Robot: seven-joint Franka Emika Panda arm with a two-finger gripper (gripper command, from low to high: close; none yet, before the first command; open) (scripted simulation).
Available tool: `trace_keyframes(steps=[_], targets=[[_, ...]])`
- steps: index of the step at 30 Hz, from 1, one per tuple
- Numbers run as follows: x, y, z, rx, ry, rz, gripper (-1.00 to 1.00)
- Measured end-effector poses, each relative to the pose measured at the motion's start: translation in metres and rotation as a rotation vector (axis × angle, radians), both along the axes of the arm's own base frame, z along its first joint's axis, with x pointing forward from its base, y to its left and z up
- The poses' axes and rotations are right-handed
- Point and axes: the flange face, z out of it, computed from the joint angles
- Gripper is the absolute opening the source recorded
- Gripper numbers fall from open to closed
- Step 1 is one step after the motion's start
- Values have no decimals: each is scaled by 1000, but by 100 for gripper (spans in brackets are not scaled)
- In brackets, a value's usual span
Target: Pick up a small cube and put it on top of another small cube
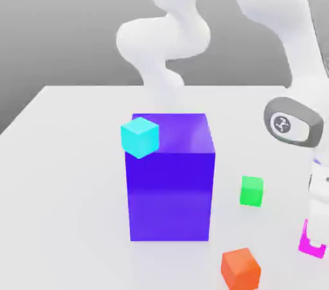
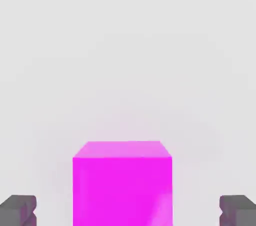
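Even, bright, diffuse render light; tabletop (image 1: 71,154) near white, backdrop grading to darker grey. Shadows faint and soft beneath the purple block (image 1: 170,179); its top face paler than its front. Magenta cube (image 2: 122,182) casts a pink glow on the surface behind it, slight sheen at one corner
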Motion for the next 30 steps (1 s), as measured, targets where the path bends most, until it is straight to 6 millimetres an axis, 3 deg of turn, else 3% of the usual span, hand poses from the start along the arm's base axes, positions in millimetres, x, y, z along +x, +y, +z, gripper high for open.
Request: trace_keyframes(steps=[6,11,16,22,27,30], targets=[[-1,0,-4,-1,0,1,-100],[-3,-1,52,-1,1,5,-100],[-46,-19,82,3,8,71,-100],[-103,-51,102,2,8,153,-100],[-144,-86,107,-2,2,203,-100],[-148,-91,90,-4,-1,209,-100]])
